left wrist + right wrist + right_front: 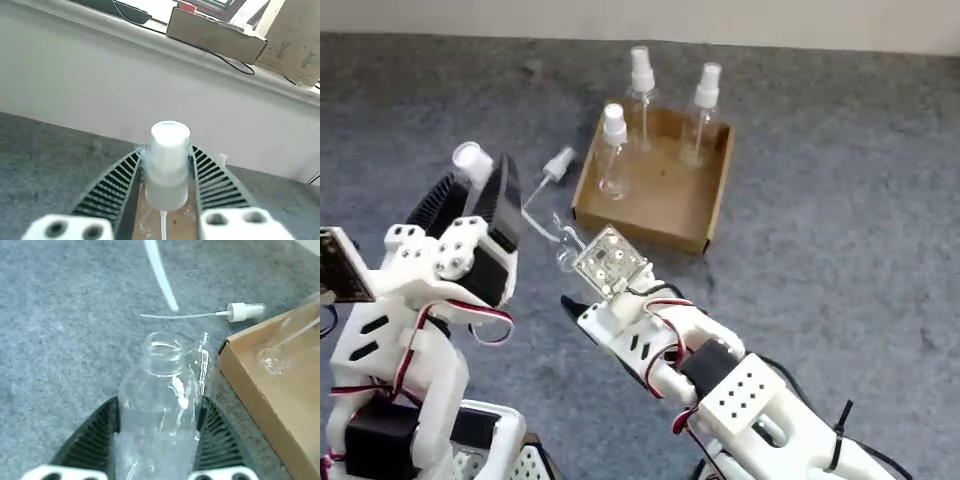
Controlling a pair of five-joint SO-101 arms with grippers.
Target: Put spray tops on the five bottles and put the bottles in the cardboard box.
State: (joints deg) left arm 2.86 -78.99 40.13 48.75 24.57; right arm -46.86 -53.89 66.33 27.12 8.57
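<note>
Capping in hand: clamping a spray top [170, 137] in left gripper [167, 152], above the table's [840, 250] left side; gripping an uncapped bottle [160, 385] in right gripper [159, 407], mid-table beside the cardboard box [717, 190]. Next, calls for threading the tube [161, 272] into the neck [161, 347].

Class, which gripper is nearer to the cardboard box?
Right. The right gripper, shut on an open bottle, sits just off the near corner of the cardboard box. The left gripper, shut on a spray top, is farther off, high above the table.
</note>
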